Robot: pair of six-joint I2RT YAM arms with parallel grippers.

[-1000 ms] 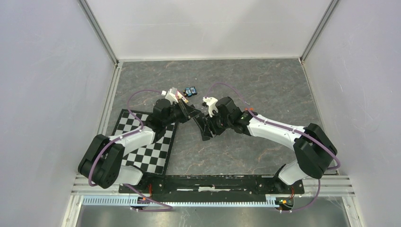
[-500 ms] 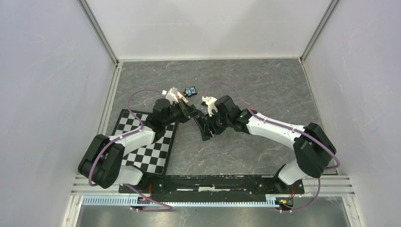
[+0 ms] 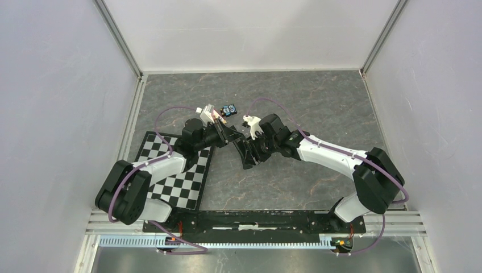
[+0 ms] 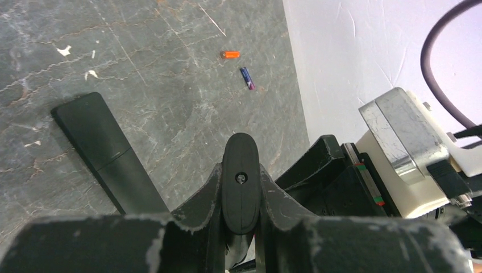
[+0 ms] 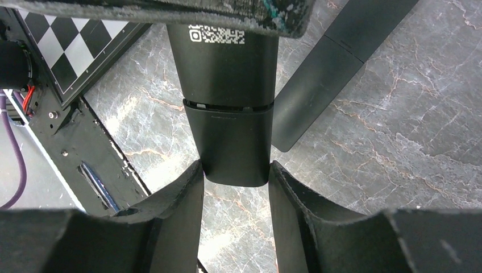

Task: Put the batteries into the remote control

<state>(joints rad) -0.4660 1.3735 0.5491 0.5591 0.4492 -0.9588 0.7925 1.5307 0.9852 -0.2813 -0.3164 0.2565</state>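
Grey marbled table [image 3: 318, 108] is enclosed by white walls [image 3: 250, 34], and a checkerboard mat [image 3: 185, 182] is laid at the lower left of the top view. Near the centre, the black remote control [image 5: 230, 125] is gripped from both ends. The right gripper [image 5: 234, 170] is spread across the width of its plain end below the seam, and the left gripper [image 4: 241, 170] is closed on the opposite end, seen end-on. A second remote [image 4: 105, 151] is laid flat on the table beside them. An orange battery [image 4: 230, 54] and a dark blue battery [image 4: 247, 78] are seen near each other by the wall, in the upper middle of the left wrist view, well apart from both remotes. A blue-and-black gadget [image 3: 229, 109] is placed just beyond the left wrist.
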